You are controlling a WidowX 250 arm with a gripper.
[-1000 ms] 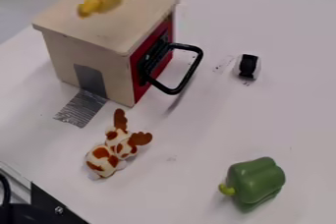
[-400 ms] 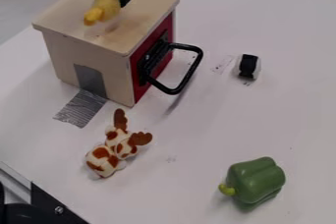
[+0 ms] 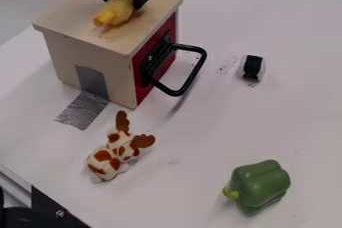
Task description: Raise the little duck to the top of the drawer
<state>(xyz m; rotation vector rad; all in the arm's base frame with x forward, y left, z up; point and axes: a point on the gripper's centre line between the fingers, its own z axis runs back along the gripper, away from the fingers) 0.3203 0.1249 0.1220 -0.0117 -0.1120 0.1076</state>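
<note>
At the near right of the white surface [image 3: 200, 147] lies a green bell pepper [image 3: 260, 184], and left of it a brown-spotted white plush toy [image 3: 110, 157] with brown antlers. Farther back, grey tape [image 3: 83, 111] runs from the surface up the side of the wooden drawer box [image 3: 87, 59]. Its red front bears a black handle [image 3: 194, 74], with a small black-and-white object [image 3: 252, 67] to the right. The yellow duck [image 3: 115, 12] is on the box's top, between the spread fingers of the end effector [image 3: 122, 3].
</note>
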